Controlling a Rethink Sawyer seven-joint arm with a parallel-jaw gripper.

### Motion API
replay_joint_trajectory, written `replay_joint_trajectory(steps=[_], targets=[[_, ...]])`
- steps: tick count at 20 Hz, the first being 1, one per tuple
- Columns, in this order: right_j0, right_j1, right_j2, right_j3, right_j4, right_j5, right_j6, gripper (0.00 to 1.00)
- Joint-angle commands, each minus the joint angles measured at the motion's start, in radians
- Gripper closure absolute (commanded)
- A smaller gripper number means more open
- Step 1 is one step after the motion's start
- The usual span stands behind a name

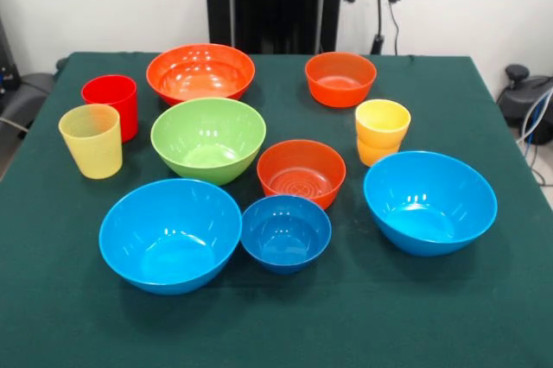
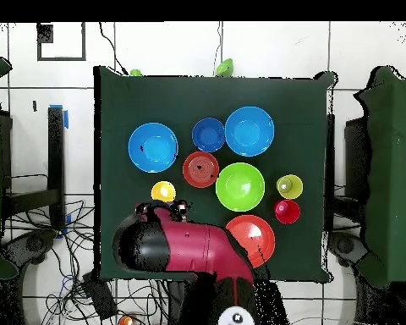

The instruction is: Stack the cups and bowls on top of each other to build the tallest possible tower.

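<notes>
The red and black arm [image 2: 189, 247] lies folded low over the near edge of the green table [image 2: 113, 101], seen from overhead; its gripper is released. No tower stands: the green bowl [image 1: 208, 139], both light blue bowls [image 1: 170, 234], the dark blue bowl [image 1: 285, 231] and the red cup [image 1: 111, 104] sit apart, upright.
</notes>
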Motion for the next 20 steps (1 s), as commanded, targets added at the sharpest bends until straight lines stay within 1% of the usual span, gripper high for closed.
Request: replay_joint_trajectory(steps=[1, 3, 5, 8, 9, 10, 11, 12, 13, 15, 17, 20], targets=[[-0.028, 0.231, 0.071, -0.126, -0.072, -0.022, 0.05, 0.0], [-0.043, 0.282, 0.079, -0.142, -0.085, -0.06, 0.036, 0.0], [-0.049, 0.314, 0.085, -0.157, -0.09, -0.093, 0.037, 0.0], [-0.037, 0.348, 0.081, -0.187, -0.105, -0.08, 0.029, 0.0], [-0.027, 0.372, 0.074, -0.213, -0.111, -0.088, 0.035, 0.0], [-0.027, 0.381, 0.078, -0.221, -0.113, -0.085, 0.033, 0.0], [-0.023, 0.383, 0.079, -0.228, -0.114, -0.06, 0.03, 0.0], [-0.025, 0.391, 0.082, -0.232, -0.115, -0.065, 0.033, 0.0], [-0.029, 0.383, 0.09, -0.215, -0.11, -0.054, 0.036, 0.0], [-0.026, 0.394, 0.09, -0.213, -0.116, -0.055, 0.039, 0.0], [-0.034, 0.402, 0.105, -0.204, -0.102, -0.039, 0.046, 0.0], [-0.028, 0.41, 0.111, -0.191, -0.094, -0.034, 0.057, 0.0]])
